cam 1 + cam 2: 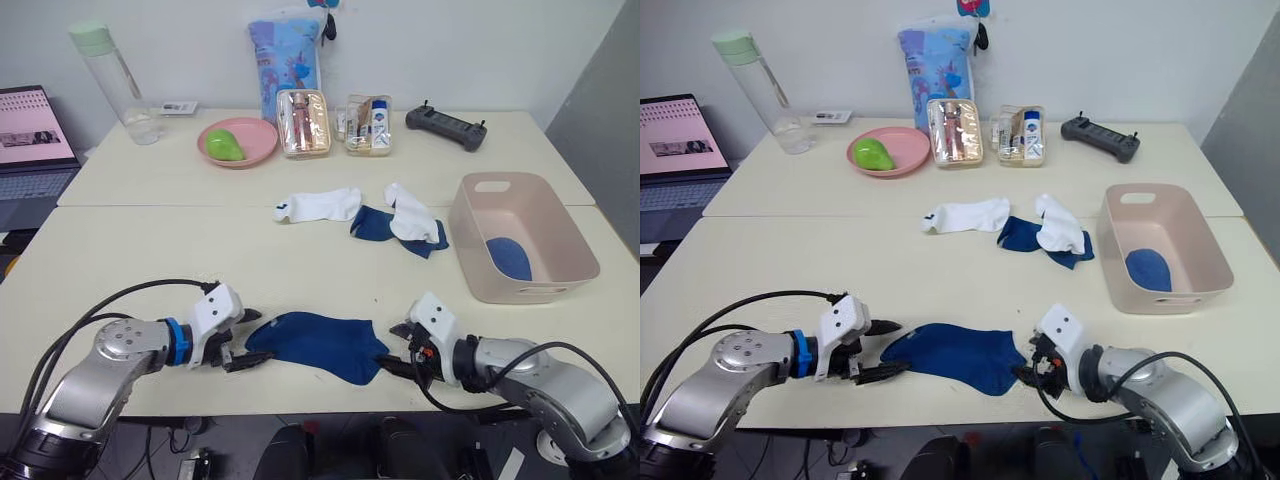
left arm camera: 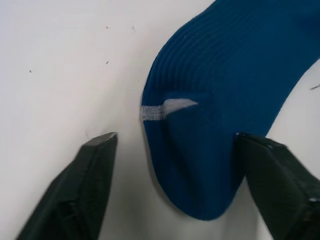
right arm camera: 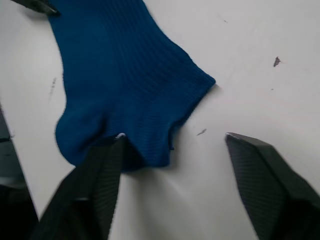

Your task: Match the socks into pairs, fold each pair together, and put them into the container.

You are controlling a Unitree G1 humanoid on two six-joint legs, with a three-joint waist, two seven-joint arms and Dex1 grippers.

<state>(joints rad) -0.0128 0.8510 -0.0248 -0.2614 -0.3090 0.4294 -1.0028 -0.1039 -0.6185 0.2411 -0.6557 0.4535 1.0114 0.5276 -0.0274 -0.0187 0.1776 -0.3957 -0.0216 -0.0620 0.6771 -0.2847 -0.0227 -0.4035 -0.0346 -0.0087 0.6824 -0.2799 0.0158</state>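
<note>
The flat royal blue ankle sock (image 1: 322, 345) lies spread out at the near edge of the cream surface (image 1: 150, 250), right between the two arms. The left wrist view gives detail the head views don't: fine ribbing on the knit and a short pale stitched seam at the rounded end. The right wrist view shows the other end, with a ribbed cuff edge and a rounded heel bulge.

The left end effector (image 1: 243, 342) is wide open, its two black fingers (image 2: 82, 185) straddling the sock's rounded end, holding nothing. The right end effector (image 1: 395, 350) is also spread open at the opposite end, one finger (image 3: 90, 190) touching or overlapping the sock's edge, the other off on bare surface, gripping nothing.

Further back in the middle there's a white ankle sock with a small dark cuff mark (image 1: 318, 206) lying flat, and just beside it another white sock (image 1: 412, 217) draped over a crumpled blue sock (image 1: 380, 226). To the right sits the pale pink rectangular plastic tub with slot handles (image 1: 560, 235), with one folded blue piece (image 1: 510, 258) inside.

Along the back: a round pink bowl with something green in it (image 1: 238, 142), a clear bottle with a pale green cap (image 1: 115, 80), two clear pouches (image 1: 303, 122), a black controller (image 1: 445, 125), and an open laptop (image 1: 35, 150) off to the left.
</note>
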